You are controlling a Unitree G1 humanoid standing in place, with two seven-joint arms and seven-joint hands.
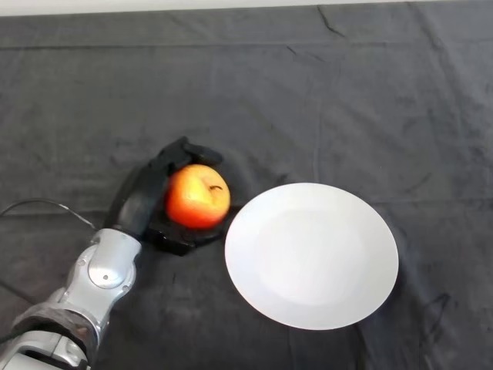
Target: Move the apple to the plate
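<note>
A red and yellow apple (198,196) with its stem up sits in my black left hand (146,194), just left of the plate. The fingers curl over its far side and the thumb lies under its near side, so the hand is shut on it. The white round plate (312,254) lies on the dark cloth right of the apple, its left rim almost touching the apple. The silver-grey arm (96,281) comes in from the lower left.
The dark cloth (323,100) covers the whole table, with a few wrinkles at the back and right. A pale strip of wall or floor (154,5) shows along the top edge.
</note>
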